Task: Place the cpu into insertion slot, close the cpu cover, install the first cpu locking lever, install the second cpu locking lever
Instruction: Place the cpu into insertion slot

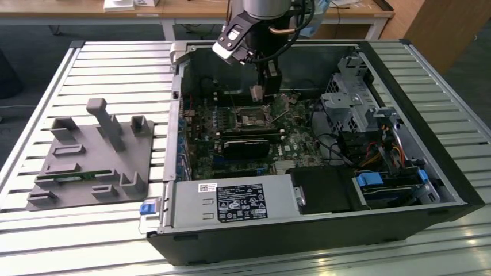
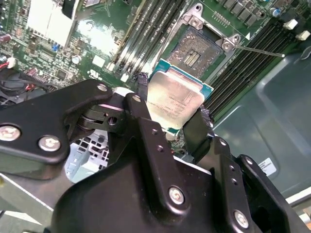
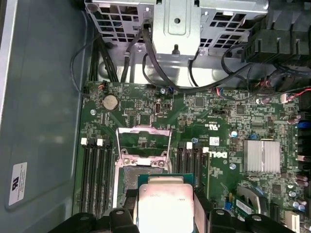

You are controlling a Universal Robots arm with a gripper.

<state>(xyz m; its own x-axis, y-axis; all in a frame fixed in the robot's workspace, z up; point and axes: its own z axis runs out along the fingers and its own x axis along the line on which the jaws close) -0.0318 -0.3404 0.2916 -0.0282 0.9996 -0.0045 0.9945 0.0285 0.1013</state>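
Observation:
My gripper (image 2: pixel 172 104) is shut on the cpu (image 2: pixel 176 97), a pale metallic square pinched at two opposite edges by the black fingers (image 2: pixel 198 127). In the exterior view the gripper (image 1: pixel 257 95) hangs inside the open computer case, with the cpu (image 1: pixel 256 90) a short way above the insertion slot (image 1: pixel 252 118). In the second wrist view the insertion slot (image 2: pixel 195 50) lies bare, just beyond the chip. The cpu cover (image 3: pixel 144 140) is flipped open, standing tilted up from the green board behind the slot (image 3: pixel 128 177), which the cpu (image 3: pixel 165 206) partly hides.
A thin metal lever (image 2: pixel 257 51) sticks out beside the socket. Black memory slots (image 3: pixel 95 170) flank it on both sides. A black card (image 1: pixel 247 147), drive cage (image 1: pixel 349 103) and cables crowd the case. A grey fixture (image 1: pixel 92 155) sits on the slatted table at the exterior view's left.

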